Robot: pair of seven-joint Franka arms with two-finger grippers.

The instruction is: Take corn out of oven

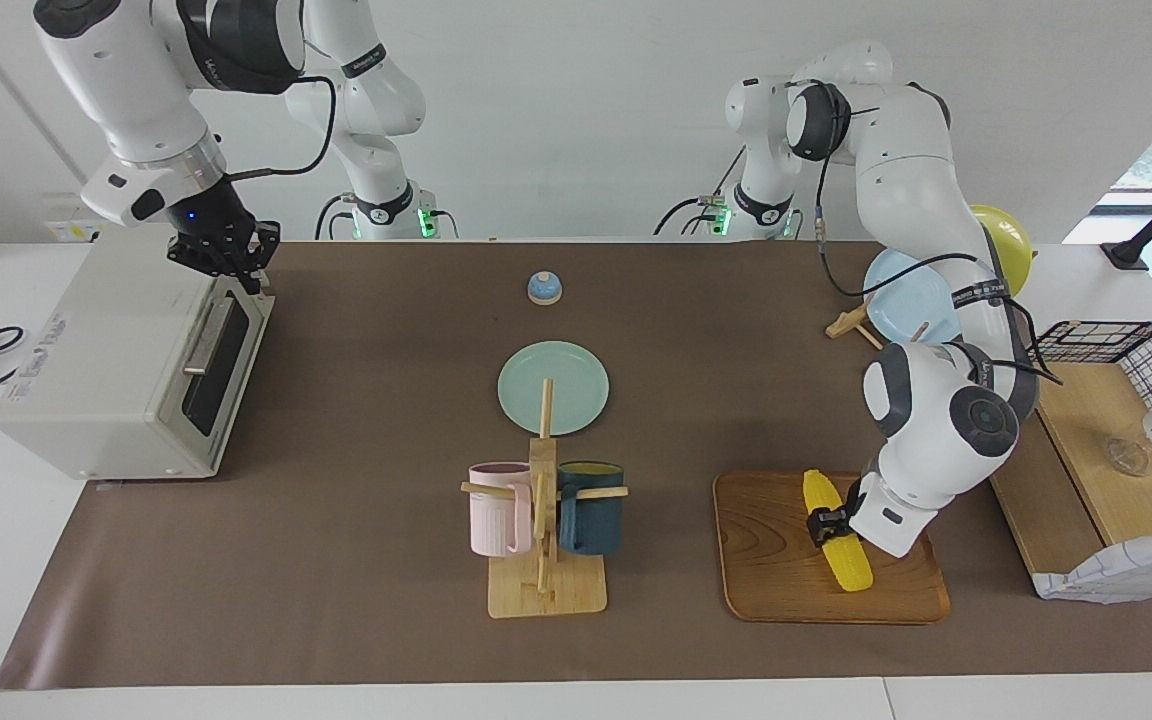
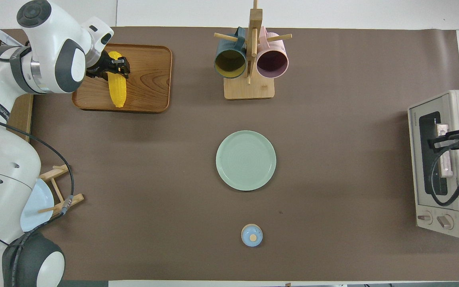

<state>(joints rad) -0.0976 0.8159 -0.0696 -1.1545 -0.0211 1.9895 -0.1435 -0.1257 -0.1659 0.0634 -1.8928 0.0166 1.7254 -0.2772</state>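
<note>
Yellow corn [image 1: 837, 530] under left hand [image 1: 822, 522]

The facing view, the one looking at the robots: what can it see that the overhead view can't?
Only the facing view shows the black wire basket and a yellow plate.

Only the overhead view shows the oven's two knobs and looks down inside the two mugs.

Both show the corn lying on the wooden tray with the left pincer at it, the green plate and the small blue bell.
</note>
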